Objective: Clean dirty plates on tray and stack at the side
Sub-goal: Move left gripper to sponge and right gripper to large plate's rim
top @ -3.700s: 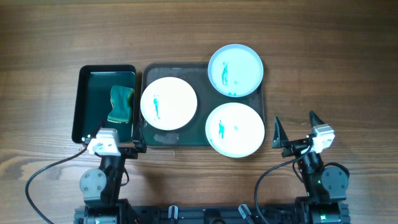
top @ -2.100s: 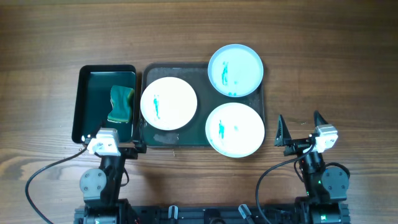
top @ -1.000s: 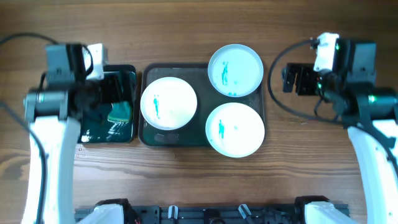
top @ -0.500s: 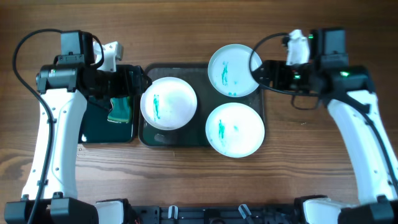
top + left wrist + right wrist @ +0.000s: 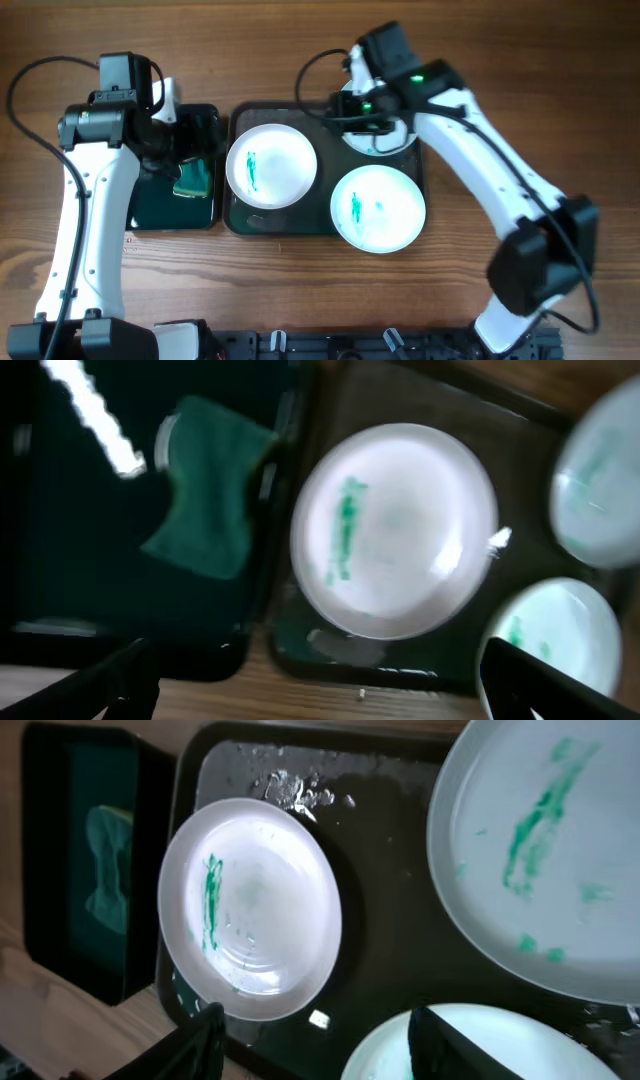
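All three smeared plates (image 5: 271, 166) lie on the tray (image 5: 325, 146); none is stacked on the desk yet. The right gripper (image 5: 315, 1015) hangs over the tray's far edge, half open and empty, probably to take a plate. The left gripper (image 5: 318, 650), spread and also empty, hovers just left of the tray above the sponge (image 5: 192, 178), likely to fetch it.

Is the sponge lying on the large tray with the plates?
No, the sponge sits in the smaller black tray, beside the large tray.
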Available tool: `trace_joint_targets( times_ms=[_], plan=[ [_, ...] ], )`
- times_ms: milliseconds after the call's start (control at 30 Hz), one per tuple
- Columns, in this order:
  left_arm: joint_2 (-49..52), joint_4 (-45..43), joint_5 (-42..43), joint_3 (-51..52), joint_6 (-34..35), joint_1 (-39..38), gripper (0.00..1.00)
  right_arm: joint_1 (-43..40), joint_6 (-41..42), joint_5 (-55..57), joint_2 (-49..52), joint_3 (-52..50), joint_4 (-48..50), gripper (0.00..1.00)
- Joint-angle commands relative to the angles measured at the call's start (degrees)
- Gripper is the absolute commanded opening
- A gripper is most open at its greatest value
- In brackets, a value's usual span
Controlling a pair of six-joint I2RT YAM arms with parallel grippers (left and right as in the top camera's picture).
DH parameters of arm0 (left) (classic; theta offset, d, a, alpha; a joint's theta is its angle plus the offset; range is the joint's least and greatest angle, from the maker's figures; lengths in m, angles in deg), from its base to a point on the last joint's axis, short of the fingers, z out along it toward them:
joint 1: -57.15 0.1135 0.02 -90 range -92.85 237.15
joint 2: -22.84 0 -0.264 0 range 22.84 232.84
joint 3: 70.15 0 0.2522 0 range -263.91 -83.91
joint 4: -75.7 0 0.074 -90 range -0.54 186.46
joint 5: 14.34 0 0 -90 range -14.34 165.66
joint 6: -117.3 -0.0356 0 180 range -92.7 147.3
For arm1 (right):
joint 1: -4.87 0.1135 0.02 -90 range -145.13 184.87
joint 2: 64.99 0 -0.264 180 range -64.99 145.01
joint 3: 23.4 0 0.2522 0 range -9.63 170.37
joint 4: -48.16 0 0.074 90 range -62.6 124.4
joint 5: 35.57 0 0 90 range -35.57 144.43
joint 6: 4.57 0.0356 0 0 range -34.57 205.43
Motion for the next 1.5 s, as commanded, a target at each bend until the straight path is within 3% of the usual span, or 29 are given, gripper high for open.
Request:
trace_joint_targets(
  times_ms=[0, 400, 867, 1267, 1300, 1467],
  plan=[
    [-0.1, 1.2, -11.4, -1.1, 6.1, 1.0, 0.99, 2.3, 3.5, 4.4, 6.0, 1.3, 0.2, 0.55],
    [3.6, 1.3, -13.0, -1.1, 6.1, 5.5, 0.94, 4.5, 3.6, 3.2, 17.3, 1.2, 4.7, 0.4],
    [11.4, 0.2, -13.0, -1.1, 3.0, 6.0, 0.94, 6.1, 3.7, 1.8, 17.9, -3.8, 11.7, 0.23],
    [11.4, -1.3, -11.0, -1.1, 2.8, 6.0, 0.92, 6.1, 9.7, 1.3, 20.4, -5.2, 13.1, 0.09],
    [11.4, -1.4, -10.9, -1.1, 2.8, 6.0, 0.91, 6.1, 10.0, 1.3, 20.4, -5.2, 13.1, 0.05],
    [11.4, -2.4, -10.3, -0.6, 2.9, 6.0, 0.72, 6.1, 10.1, 1.3, 20.4, -5.2, 13.2, 0.04]
  ],
)
